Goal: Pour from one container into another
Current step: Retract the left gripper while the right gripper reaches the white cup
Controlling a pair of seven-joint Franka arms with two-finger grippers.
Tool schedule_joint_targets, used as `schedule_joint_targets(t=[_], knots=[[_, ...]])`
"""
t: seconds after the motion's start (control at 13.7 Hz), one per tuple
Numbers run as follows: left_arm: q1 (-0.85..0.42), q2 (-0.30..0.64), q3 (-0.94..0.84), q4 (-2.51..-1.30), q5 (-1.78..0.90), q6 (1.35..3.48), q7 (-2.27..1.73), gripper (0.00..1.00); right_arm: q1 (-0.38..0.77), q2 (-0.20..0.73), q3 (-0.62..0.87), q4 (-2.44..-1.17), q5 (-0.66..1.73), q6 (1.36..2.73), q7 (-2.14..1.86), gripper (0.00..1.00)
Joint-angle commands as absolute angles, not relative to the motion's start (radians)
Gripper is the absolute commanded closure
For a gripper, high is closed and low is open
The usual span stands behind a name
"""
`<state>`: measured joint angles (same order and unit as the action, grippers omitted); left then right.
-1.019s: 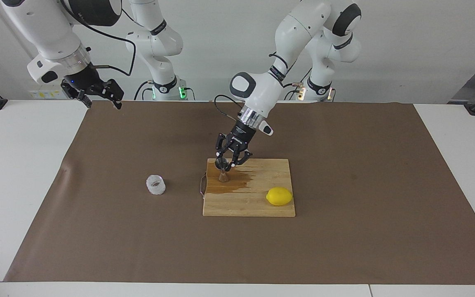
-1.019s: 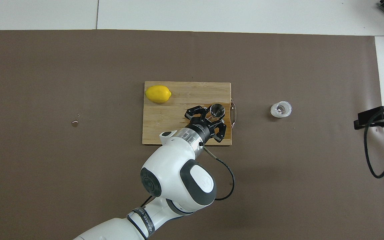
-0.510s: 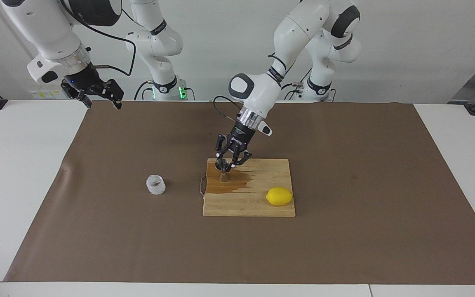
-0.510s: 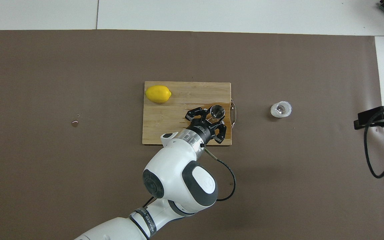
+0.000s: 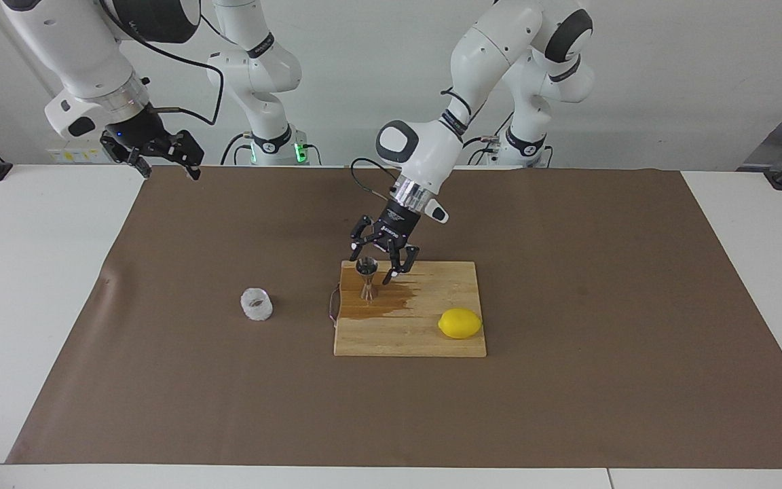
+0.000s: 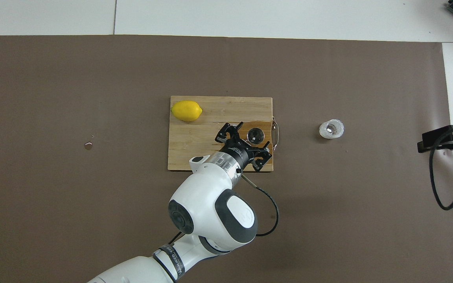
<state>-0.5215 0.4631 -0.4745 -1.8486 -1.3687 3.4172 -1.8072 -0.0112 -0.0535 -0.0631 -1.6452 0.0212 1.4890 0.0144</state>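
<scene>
Jigger [image 5: 367,278]: standing upright on the cutting board [image 5: 432,339], between the left tool's [image 5: 379,266] spread, ungripping fingers. Glass cup [image 5: 256,304]: standing beside the board, toward the waiting, open right tool [image 5: 160,155].

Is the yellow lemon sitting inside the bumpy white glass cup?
No, the yellow lemon lies on the wooden cutting board, apart from the bumpy whitish glass cup.

My arms [image 5: 493,54] are white with black joints. Mid-frame, a yellow lemon [image 5: 459,323] sits on a pale wood board [image 5: 432,339] with a dark wet stain; the mat [image 5: 567,272] is brown, the cup [image 5: 256,304] whitish, the jigger [image 5: 366,277] silver.
</scene>
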Motion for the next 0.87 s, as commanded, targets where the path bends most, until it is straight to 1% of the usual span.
schedule_joint_targets(t=[0.0, 0.07, 0.22, 0.29, 0.51, 0.8], knots=[[-0.523, 0.447, -0.474, -1.835, -1.367, 3.425, -1.801, 0.00, -0.026, -0.048, -0.052, -1.632, 0.018, 1.477, 0.026, 0.00], [-0.519, 0.428, -0.474, -1.838, -1.367, 3.409, -1.796, 0.00, -0.026, -0.048, -0.052, -1.632, 0.018, 1.476, 0.026, 0.00], [-0.483, 0.382, -0.472, -1.848, -1.368, 3.305, -1.758, 0.00, -0.026, -0.048, -0.052, -1.632, 0.018, 1.476, 0.026, 0.00], [-0.477, 0.344, -0.465, -1.877, -1.368, 3.260, -1.741, 0.00, -0.026, -0.048, -0.052, -1.632, 0.018, 1.477, 0.026, 0.00], [-0.398, 0.266, -0.459, -1.920, -1.365, 3.107, -1.686, 0.00, -0.026, -0.048, -0.052, -1.632, 0.018, 1.476, 0.026, 0.00], [-0.263, 0.222, -0.451, -1.947, -1.173, 2.858, -1.675, 0.00, -0.026, -0.048, -0.052, -1.632, 0.018, 1.476, 0.026, 0.00]])
